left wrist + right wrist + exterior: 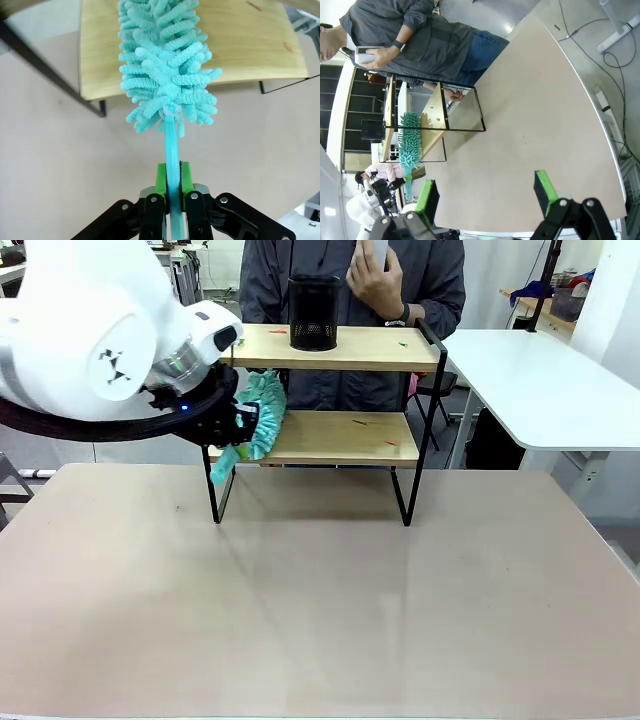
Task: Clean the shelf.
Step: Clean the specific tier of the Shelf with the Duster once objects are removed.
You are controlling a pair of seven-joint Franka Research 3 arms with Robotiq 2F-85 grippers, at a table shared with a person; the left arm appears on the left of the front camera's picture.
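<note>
Two-tier light wooden shelf in black metal frame (pixel 330 437): far middle of beige table (pixel 320 620). Top board, left of centre: black mesh cylindrical pot (pixel 314 312). Between boards, left end: teal fluffy duster (pixel 262 412). Person (pixel 300 280) behind shelf.

Your front camera looks across the beige desk (pixel 320 620) at the two-tier light-wood shelf (pixel 330 435) in a black frame. Left wrist camera sits close over its lower board (pixel 240 55); right wrist, rolled sideways, sees that shelf from well back.
</note>
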